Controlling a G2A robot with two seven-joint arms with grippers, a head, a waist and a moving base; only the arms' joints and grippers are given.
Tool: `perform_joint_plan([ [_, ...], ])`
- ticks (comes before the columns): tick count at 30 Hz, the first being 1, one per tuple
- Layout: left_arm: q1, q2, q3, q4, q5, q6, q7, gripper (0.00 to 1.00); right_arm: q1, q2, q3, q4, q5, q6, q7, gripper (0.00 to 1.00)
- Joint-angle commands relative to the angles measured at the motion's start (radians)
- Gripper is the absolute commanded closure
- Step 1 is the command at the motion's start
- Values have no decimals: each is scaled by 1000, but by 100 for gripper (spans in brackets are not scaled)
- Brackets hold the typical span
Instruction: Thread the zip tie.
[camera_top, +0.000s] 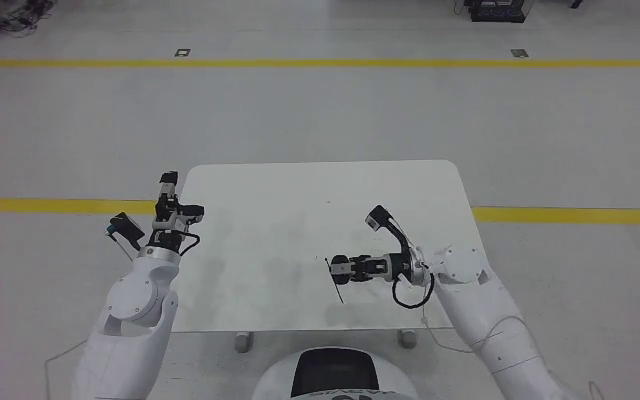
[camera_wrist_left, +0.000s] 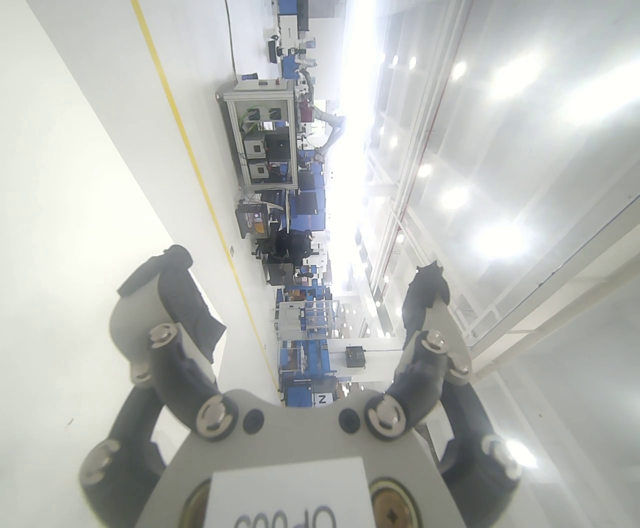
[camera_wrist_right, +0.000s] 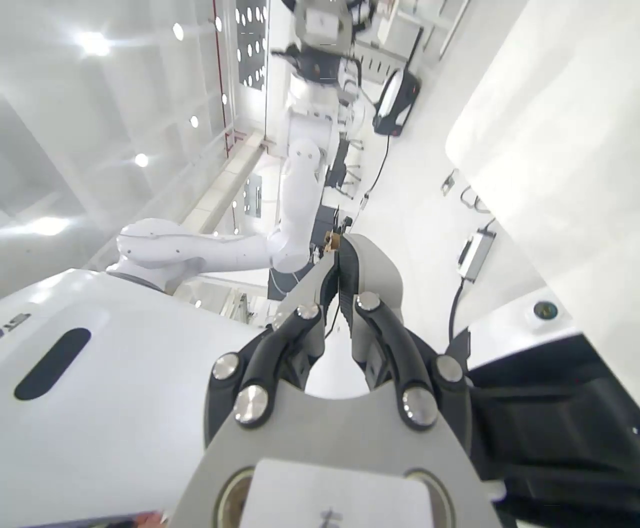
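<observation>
Between the pressed-together fingers of the right gripper (camera_top: 336, 268) sits the thin black zip tie (camera_top: 338, 290), apparently a straight strip not yet looped, while well apart from it the left gripper (camera_wrist_left: 302, 265) stands spread and empty, so threading remains undone.

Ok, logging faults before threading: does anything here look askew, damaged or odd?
Nothing stands out. The zip tie runs straight from the shut right gripper over the table; the left gripper is open and empty.
</observation>
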Motion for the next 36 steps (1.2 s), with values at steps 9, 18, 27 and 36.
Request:
perform_joint_plan([
  [9, 0, 0, 0, 0, 0, 0, 0, 0, -191, -11, 98, -221, -217, 0, -393, 100],
  [18, 0, 0, 0, 0, 0, 0, 0, 0, -224, -13, 86, -249, -267, 0, -524, 100],
  [27, 2, 0, 12, -3, 1, -2, -53, 0, -228, -15, 94, -248, -295, 7, -631, 100],
  [36, 61, 23, 58, -44, 79, -62, -547, 0, -288, -30, 65, -197, -416, 0, -1000, 100],
])
